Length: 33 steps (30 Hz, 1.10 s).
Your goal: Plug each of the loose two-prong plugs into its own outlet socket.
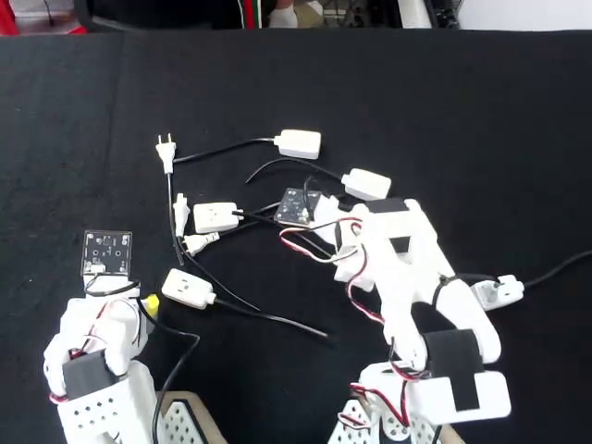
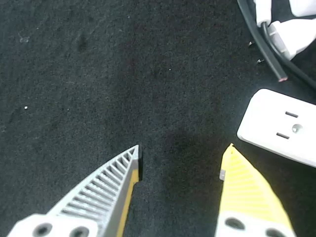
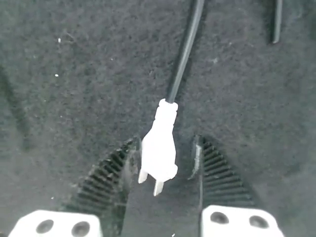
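Right claw (image 3: 166,142) stands spread low over the black cloth (image 3: 74,74), with a white two-prong plug (image 3: 159,153) lying between its two dark fingers (image 3: 217,177). The plug's prongs point back toward the claw's base, and its black cable (image 3: 185,54) runs straight away past the fingertips. One finger sits hard up against the plug's side, though whether it touches I cannot tell. The other stands apart from it, with a dark strip of cloth between. The plug lies on the cloth, not pinched.

Left claw (image 2: 182,148) is spread too, a grey ribbed finger (image 2: 106,182) on one side and a yellow finger (image 2: 244,187) on the other, with bare cloth between the tips. A white outlet socket (image 2: 281,128) lies face up just beside the yellow finger, outside the jaws, its two slots showing. Beyond it, two white plug bodies (image 2: 291,34) lie close together beside a cut cable end (image 2: 281,78).

From above, the left arm (image 1: 97,370) is low at the table's near left corner, and the right arm (image 1: 407,277) stretches from the near right toward the middle. A second socket (image 1: 215,216) lies mid-table. A third socket (image 1: 367,183) lies just beyond the right arm, and a fourth white block (image 1: 299,143) lies farther back. One more plug (image 1: 166,148) lies well apart at the far left.
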Each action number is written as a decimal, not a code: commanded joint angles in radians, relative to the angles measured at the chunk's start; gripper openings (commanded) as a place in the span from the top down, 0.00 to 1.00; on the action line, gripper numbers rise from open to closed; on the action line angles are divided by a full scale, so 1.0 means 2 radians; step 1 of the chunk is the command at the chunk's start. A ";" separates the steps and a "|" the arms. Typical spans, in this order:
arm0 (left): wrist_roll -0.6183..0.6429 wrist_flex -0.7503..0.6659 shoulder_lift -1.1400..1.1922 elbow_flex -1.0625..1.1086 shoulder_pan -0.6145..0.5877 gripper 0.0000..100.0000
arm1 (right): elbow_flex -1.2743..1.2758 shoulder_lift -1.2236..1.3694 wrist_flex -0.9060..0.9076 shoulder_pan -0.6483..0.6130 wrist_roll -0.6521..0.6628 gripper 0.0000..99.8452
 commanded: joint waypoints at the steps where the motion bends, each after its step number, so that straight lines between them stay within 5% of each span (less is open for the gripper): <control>1: -0.003 0.002 -0.002 -0.001 -0.001 0.74 | 0.000 0.008 -0.006 0.005 0.003 0.82; 5: -0.003 0.002 -0.002 -0.001 -0.001 0.74 | -0.016 0.053 -0.012 0.005 0.002 0.83; 9: -0.003 0.002 -0.002 -0.001 -0.001 0.74 | -0.051 0.089 -0.009 0.007 -0.015 0.99; 25: -0.003 0.002 -0.002 -0.001 -0.001 0.74 | -0.124 0.063 0.035 -0.021 -0.085 0.98; 33: -0.003 0.002 -0.002 -0.001 -0.001 0.74 | -0.124 0.079 0.044 -0.022 -0.092 0.69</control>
